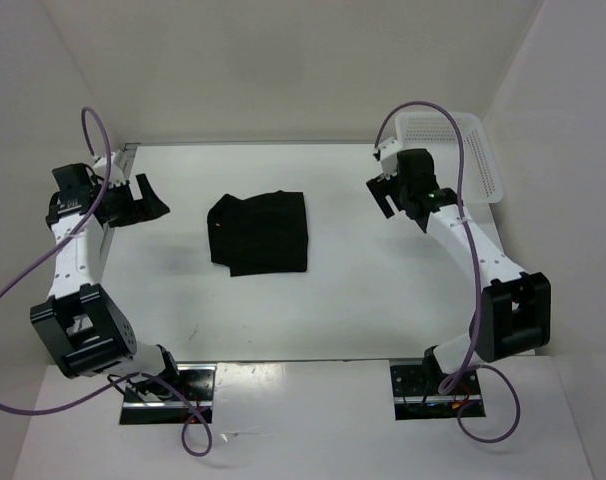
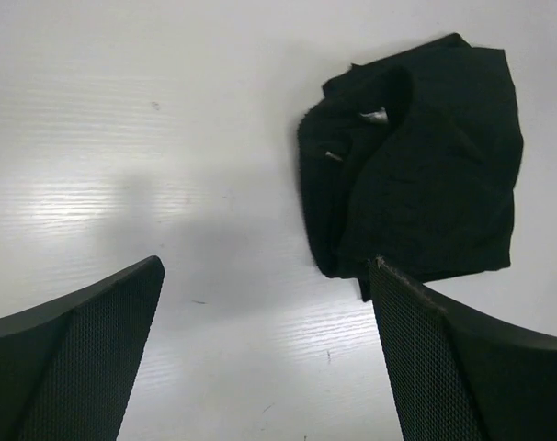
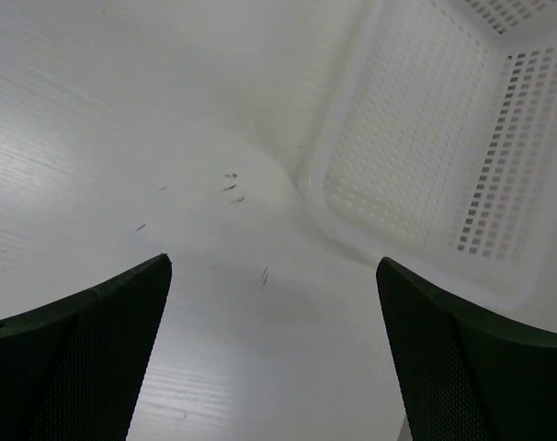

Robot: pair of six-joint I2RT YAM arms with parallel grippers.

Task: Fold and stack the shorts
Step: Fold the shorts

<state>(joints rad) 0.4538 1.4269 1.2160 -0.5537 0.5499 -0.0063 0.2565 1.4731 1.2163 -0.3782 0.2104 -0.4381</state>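
The black shorts (image 1: 260, 232) lie folded into a compact square on the white table, near its middle. In the left wrist view the shorts (image 2: 426, 175) show a pale drawstring tip at the folded edge. My left gripper (image 1: 143, 203) is open and empty, to the left of the shorts and apart from them; its fingers (image 2: 85, 358) frame bare table. My right gripper (image 1: 383, 190) is open and empty, to the right of the shorts, beside the basket; its fingers (image 3: 462, 358) frame bare table.
A white plastic mesh basket (image 1: 480, 160) stands at the back right corner, and its wall (image 3: 416, 165) fills the right wrist view's upper right. White walls enclose the table on the left, back and right.
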